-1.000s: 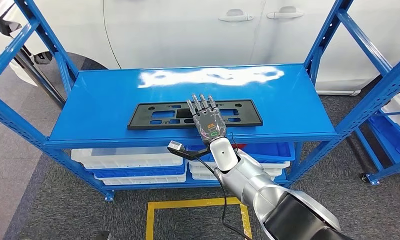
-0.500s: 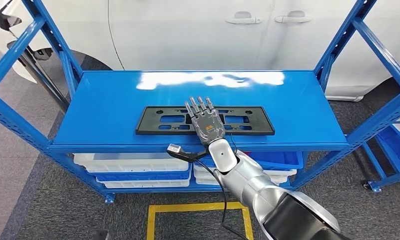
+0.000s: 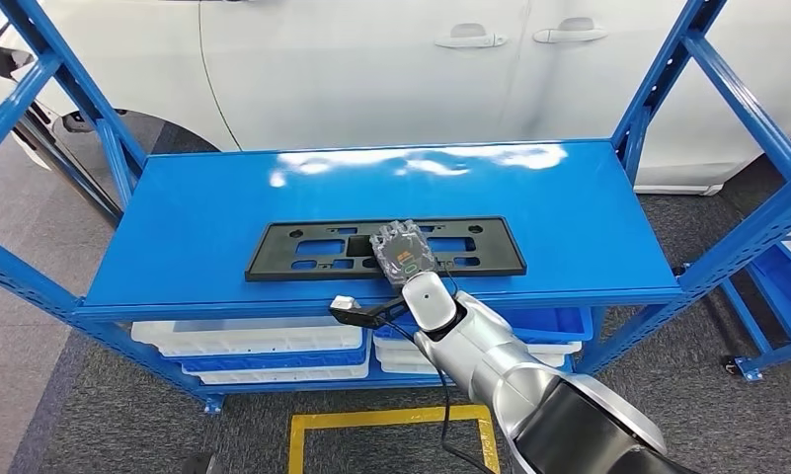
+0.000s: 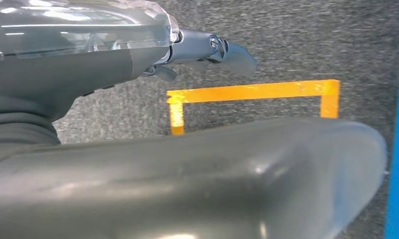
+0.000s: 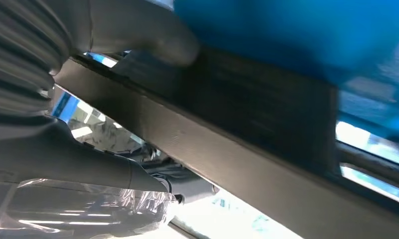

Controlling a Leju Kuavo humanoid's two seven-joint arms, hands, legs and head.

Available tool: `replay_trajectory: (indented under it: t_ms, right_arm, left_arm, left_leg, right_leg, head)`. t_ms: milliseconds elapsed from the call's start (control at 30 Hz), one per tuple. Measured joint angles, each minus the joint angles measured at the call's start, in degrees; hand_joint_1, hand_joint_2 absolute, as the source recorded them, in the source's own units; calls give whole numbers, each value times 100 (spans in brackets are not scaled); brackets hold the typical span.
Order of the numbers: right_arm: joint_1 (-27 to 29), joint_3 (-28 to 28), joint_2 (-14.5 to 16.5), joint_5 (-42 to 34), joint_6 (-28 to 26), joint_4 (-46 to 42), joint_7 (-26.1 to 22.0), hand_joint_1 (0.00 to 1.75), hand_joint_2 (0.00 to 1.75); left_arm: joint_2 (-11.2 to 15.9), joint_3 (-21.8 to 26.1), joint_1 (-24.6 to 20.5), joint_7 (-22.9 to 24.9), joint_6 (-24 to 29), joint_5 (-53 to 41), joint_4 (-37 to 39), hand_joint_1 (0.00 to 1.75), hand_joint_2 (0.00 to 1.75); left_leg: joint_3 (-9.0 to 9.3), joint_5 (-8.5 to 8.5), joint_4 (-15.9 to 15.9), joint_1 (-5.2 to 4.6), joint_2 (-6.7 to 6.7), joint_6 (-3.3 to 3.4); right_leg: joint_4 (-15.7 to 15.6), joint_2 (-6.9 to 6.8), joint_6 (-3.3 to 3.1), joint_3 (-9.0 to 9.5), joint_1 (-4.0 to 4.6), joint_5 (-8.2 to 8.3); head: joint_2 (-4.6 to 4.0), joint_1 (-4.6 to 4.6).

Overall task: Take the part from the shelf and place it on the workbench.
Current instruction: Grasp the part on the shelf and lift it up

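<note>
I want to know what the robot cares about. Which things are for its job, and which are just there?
For the job:
black plastic part
blue shelf
right robot hand, fingers curled over the part

Just there:
white car
white and blue bins
yellow floor marking
left robot hand, hanging by the floor

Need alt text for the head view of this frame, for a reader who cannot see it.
The robot's right hand, fingers curled, rests on the near edge of a long black plastic part lying flat on the top board of a blue metal shelf. White and blue bins sit on the level below, and a white car stands behind.
</note>
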Motion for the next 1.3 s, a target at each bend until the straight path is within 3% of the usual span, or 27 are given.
replay_trajectory:
  t_ms: [33, 100, 167, 233, 267, 333, 367, 400, 433, 500, 567, 600, 733, 800, 867, 900, 933, 967, 1033, 1100, 1167, 1233, 1300]
  right_arm:
    - [-4, 0, 10, -2, 10, 0, -7, 175, 175]
    - [-13, -1, 24, -2, 11, 0, -25, 175, 175]
    - [-23, -2, 29, -3, 11, 0, -40, 175, 175]
    - [-38, -3, 33, -4, 10, 0, -43, 175, 175]
    - [-45, -3, 34, -4, 10, 0, -45, 175, 175]
    - [-40, -4, 32, -7, 10, 4, -52, 175, 175]
    - [-29, -5, 31, -13, 10, 8, -56, 175, 175]
    - [-20, -7, 29, -22, 8, 11, -57, 175, 175]
    - [-16, -10, 28, -36, 3, 13, -57, 175, 175]
    - [-24, -34, 27, -73, -18, 13, -57, 175, 175]
    - [-33, -87, 27, -111, -74, 13, -55, 175, 175]
    - [-34, -121, 26, -129, -116, 13, -55, 175, 175]
    - [-46, -298, 15, -211, -351, -1, -104, 175, 175]
    - [-71, -408, 19, -250, -516, -24, -170, 175, 175]
    - [-88, -523, 23, -309, -720, -50, -257, 175, 175]
    - [-89, -584, 26, -353, -823, -68, -312, 175, 175]
    - [-90, -655, 33, -427, -943, -91, -391, 175, 175]
    - [-93, -741, 43, -545, -1079, -128, -510, 175, 175]
    - [-119, -987, 75, -958, -1399, -257, -916, 175, 175]
    - [-179, -1310, 109, -1520, -1665, -443, -1464, 175, 175]
    - [-127, -1708, 124, -2533, -1580, -878, -2422, 175, 175]
    - [213, -2166, 109, -4336, -1010, -1883, -3847, 175, 175]
    - [648, -2503, 64, -6380, -445, -3187, -4945, 175, 175]
  left_arm:
    - [1, 12, -3, -13, 0, 1, 1, 0, 0]
    - [2, 37, -12, -30, -2, 0, 1, 0, 0]
    - [1, 64, -9, -40, -6, 0, 0, 0, 0]
    - [-1, 84, -5, -46, -14, 1, 1, 0, 0]
    - [-2, 89, -9, -48, -17, 1, 0, 0, 0]
    - [0, 95, -14, -51, -21, 1, 0, 0, 0]
    - [0, 97, -11, -54, -21, 1, 1, 0, 0]
    - [0, 99, -7, -60, -22, 1, 2, 0, 0]
    - [-1, 103, -3, -76, -22, 1, 1, 0, 0]
    - [-3, 116, 0, -154, -27, -2, 0, 0, 87]
    - [-3, 128, 1, -302, -35, -38, -1, 0, 175]
    - [-2, 131, 6, -380, -43, -67, 0, 0, 175]
    - [1, 140, 28, -568, -141, -136, 1, 0, 175]
    - [-3, 153, 28, -592, -154, -159, 1, 0, 175]
    - [-8, 179, 34, -571, -124, -182, 2, 0, 175]
    - [-8, 199, 41, -550, -105, -187, 2, 0, 175]
    - [-7, 222, 47, -531, -90, -187, 2, 0, 175]
    - [-7, 247, 52, -521, -79, -182, 2, 0, 175]
    - [-5, 313, 53, -531, -69, -166, 2, 0, 175]
    - [-4, 390, 49, -581, -97, -136, 1, 0, 175]
    - [-4, 488, 57, -718, -134, -37, 0, 0, 175]
    - [-5, 632, 73, -926, -115, 104, 1, 0, 175]
    - [-5, 778, 71, -1061, -65, 186, 0, 0, 175]
  left_leg:
    - [173, 173, -387, -12, 0, 25]
    - [356, 284, -796, -37, -2, 92]
    - [366, 269, -827, -43, -6, 160]
    - [377, 285, -862, -20, -2, 226]
    - [386, 292, -882, -7, 2, 256]
    - [386, 286, -886, -14, 9, 291]
    - [387, 281, -883, -19, 10, 298]
    - [388, 275, -877, -23, 8, 301]
    - [393, 267, -868, -23, 4, 299]
    - [413, 238, -843, -23, -6, 281]
    - [415, 207, -814, -42, -14, 242]
    - [408, 199, -806, -48, -16, 218]
    - [366, 126, -725, -30, -9, 96]
    - [146, -146, -242, -12, -3, 40]
    - [-256, -487, 570, -2, -2, -6]
    - [-419, -562, 870, 1, -2, -20]
    - [-480, -517, 947, 2, -2, -26]
    - [-424, -363, 791, 3, -1, -24]
    - [-53, 74, -19, 7, 2, -1]
    - [237, 273, -639, -9, -4, 55]
    - [285, 257, -750, -29, -17, 122]
    - [290, 273, -773, -4, -21, 187]
    - [295, 290, -812, 12, -28, 254]
  right_leg:
    - [8, 3, 20, 22, 10, -24]
    - [22, 7, 71, 26, 30, -46]
    - [22, 8, 127, 11, 40, -48]
    - [146, 1, 182, -41, 37, -152]
    - [368, -2, 203, -142, 34, -285]
    - [1144, -8, 232, -517, 13, -647]
    - [1521, -9, 243, -711, 3, -772]
    - [1732, -10, 250, -833, -5, -797]
    - [1701, -11, 252, -837, -11, -701]
    - [1016, -15, 233, -536, -20, -277]
    - [299, -16, 197, -206, -6, -11]
    - [139, -13, 178, -138, 4, 18]
    - [55, 0, 63, -113, 3, 25]
    - [23, -8, 10, -85, -16, 33]
    - [24, -10, -13, -79, -9, 23]
    - [26, -10, -17, -74, -5, 18]
    - [31, -9, -17, -66, -3, 10]
    - [37, -6, -12, -55, -4, -1]
    - [60, 4, 14, -29, -3, -38]
    - [92, 16, 61, -35, 17, -68]
    - [93, 20, 120, -45, 33, -71]
    - [123, 14, 180, -58, 36, -128]
    - [503, 6, 219, -223, 33, -391]
  head:
    - [0, 0]
    - [0, -1]
    - [0, -1]
    - [0, 0]
    - [0, 0]
    - [0, 0]
    - [0, 0]
    - [0, 0]
    - [0, 0]
    - [0, 0]
    - [0, 0]
    - [0, 0]
    - [0, 0]
    - [0, 0]
    - [0, 0]
    - [0, 0]
    - [0, 0]
    - [0, 0]
    - [0, 0]
    - [0, 0]
    - [0, 0]
    - [0, 1]
    - [0, 1]
